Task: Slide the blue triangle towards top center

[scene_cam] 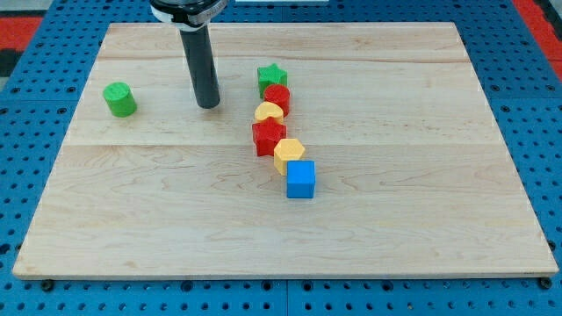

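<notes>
My tip (208,105) rests on the board's upper left part, under the dark rod that comes down from the view's top. No blue triangle shows in this view; the only blue block is a blue cube (301,179) near the middle, at the lower end of a line of blocks. My tip is left of that line, about level with the red cylinder (277,96), and touches no block.
The line runs down from a green star (272,77) through the red cylinder, a yellow rounded block (269,112), a red star (268,137) and a yellow hexagon (289,154) to the blue cube. A green cylinder (119,99) stands alone at the left. The wooden board (132,228) lies on a blue pegboard.
</notes>
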Available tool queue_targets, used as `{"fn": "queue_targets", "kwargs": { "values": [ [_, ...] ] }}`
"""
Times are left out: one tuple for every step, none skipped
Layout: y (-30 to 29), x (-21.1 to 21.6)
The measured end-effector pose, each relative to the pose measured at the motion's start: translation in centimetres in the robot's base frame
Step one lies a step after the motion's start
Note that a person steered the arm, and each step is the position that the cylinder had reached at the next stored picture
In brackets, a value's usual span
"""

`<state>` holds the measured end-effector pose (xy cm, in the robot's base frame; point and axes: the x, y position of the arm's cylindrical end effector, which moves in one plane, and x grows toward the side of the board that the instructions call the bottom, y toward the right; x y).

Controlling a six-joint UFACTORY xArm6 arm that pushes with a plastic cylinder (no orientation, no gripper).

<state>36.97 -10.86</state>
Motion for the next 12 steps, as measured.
{"fn": "queue_targets", "kwargs": {
  "values": [
    [-0.2, -0.1],
    [-0.2, -1.7],
    [-0.2, -3.3],
    [-0.2, -4.4],
    [-0.2, -6.7],
    [-0.2, -7.7],
    [-1.1, -6.5],
    [-2.5, -3.8],
    [-4.4, -3.2],
    [-7.3, -4.2],
    [-8.5, -6.7],
    [-6.9, -7.3]
  ]
}}
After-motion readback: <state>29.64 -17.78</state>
